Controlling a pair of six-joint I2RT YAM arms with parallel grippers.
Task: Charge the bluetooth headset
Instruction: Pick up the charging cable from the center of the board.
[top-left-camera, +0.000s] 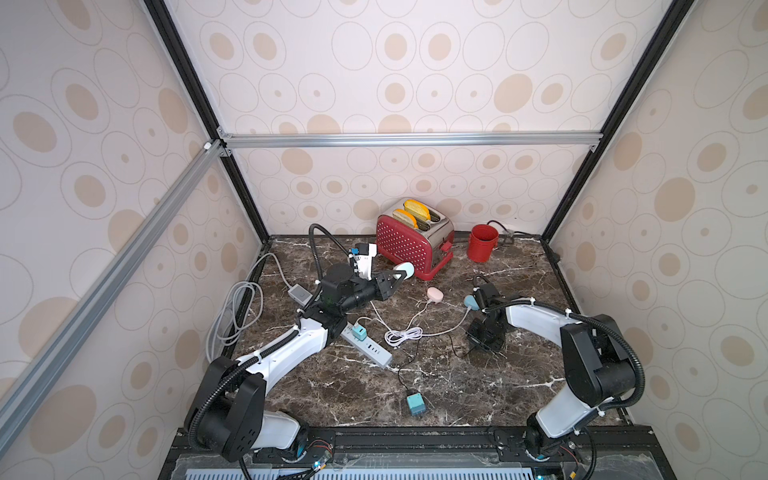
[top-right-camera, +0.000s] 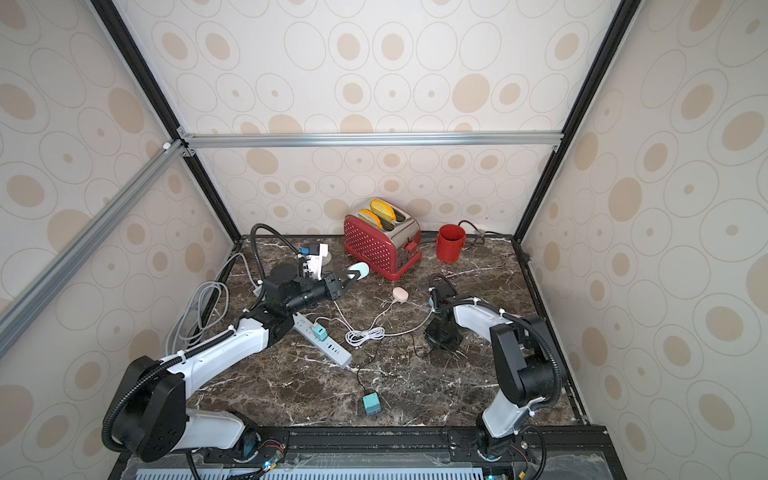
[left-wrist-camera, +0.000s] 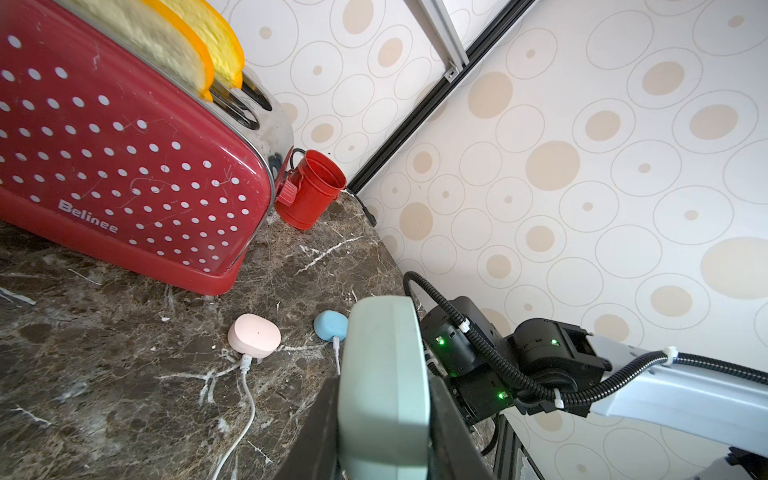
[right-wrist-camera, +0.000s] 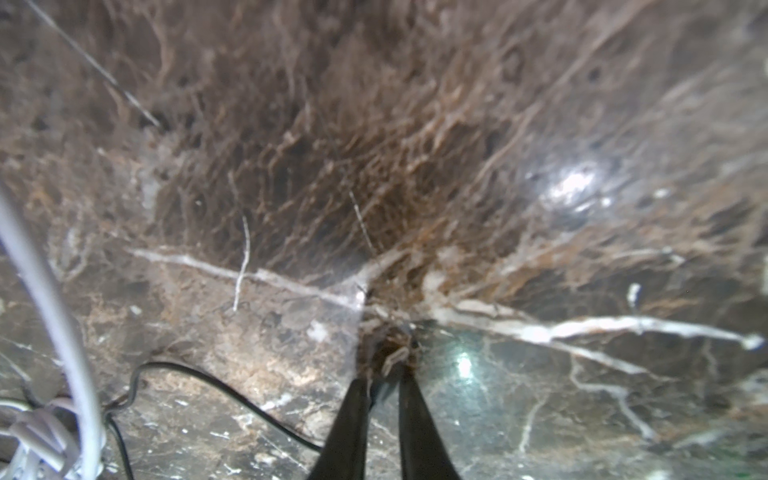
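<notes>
We hold the mint headset case (left-wrist-camera: 382, 374) clamped in the left gripper (top-left-camera: 399, 275), just in front of the toaster (top-left-camera: 413, 245), whose red side crowds it. Open table (top-left-camera: 478, 395) lies well in front of the toaster. The left wrist view shows white cables plugged into the pink case (left-wrist-camera: 254, 336) and the blue case (left-wrist-camera: 331, 325). The right wrist view shows our right gripper (right-wrist-camera: 384, 376), its fingers nearly together at the tabletop beside the black cable (right-wrist-camera: 232, 390). Whether they pinch it we cannot tell.
</notes>
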